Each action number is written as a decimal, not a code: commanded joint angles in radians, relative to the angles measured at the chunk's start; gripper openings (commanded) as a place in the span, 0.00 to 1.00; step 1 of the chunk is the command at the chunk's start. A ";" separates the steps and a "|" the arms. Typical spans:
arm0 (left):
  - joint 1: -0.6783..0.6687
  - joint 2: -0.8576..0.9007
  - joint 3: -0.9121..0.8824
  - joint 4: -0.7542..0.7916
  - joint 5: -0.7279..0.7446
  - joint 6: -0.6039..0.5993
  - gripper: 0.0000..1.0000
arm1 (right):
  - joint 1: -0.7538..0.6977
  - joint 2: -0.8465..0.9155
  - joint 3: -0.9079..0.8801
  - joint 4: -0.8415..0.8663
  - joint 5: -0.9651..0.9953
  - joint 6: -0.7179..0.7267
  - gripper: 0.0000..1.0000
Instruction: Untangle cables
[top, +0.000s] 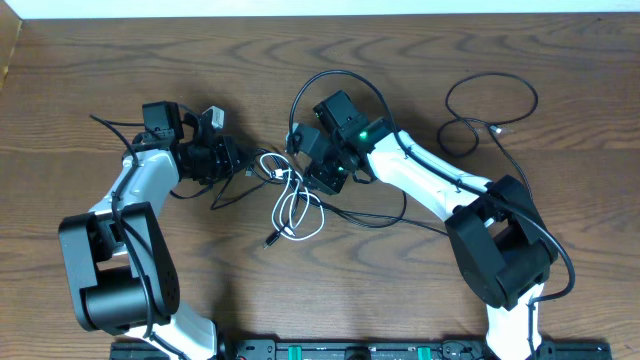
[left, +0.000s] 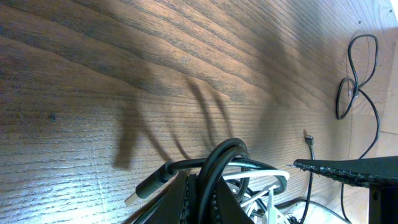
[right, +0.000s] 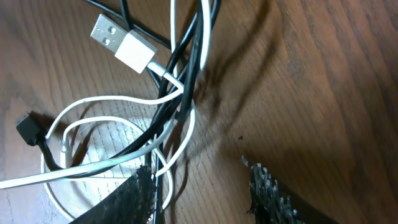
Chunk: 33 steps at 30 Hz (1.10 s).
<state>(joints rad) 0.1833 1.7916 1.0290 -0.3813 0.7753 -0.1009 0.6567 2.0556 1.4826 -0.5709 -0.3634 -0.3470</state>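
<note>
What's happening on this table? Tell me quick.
Two robot arms are untangling cables. The left gripper and the right gripper sit on either side of a knot in the middle of the table, where a white cable and black cables are wound together, not yet pulled apart. A lone black cable lies beyond the right arm.

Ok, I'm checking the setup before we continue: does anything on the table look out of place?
Yes: mid-table, the white cable is twisted through the black cables in one bundle, with its USB plug sticking out.
</note>
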 joint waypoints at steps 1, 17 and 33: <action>0.005 0.013 0.004 0.002 -0.005 0.001 0.08 | 0.007 -0.008 -0.007 0.001 -0.005 0.074 0.48; 0.005 0.013 0.004 0.002 -0.005 0.001 0.07 | 0.025 0.050 -0.008 0.014 -0.009 0.115 0.44; 0.005 0.013 0.004 0.002 -0.005 0.001 0.08 | 0.026 0.121 -0.008 0.158 0.209 0.377 0.17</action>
<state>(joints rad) 0.1833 1.7916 1.0290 -0.3809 0.7753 -0.1009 0.6689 2.1502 1.4776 -0.4152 -0.2935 -0.0212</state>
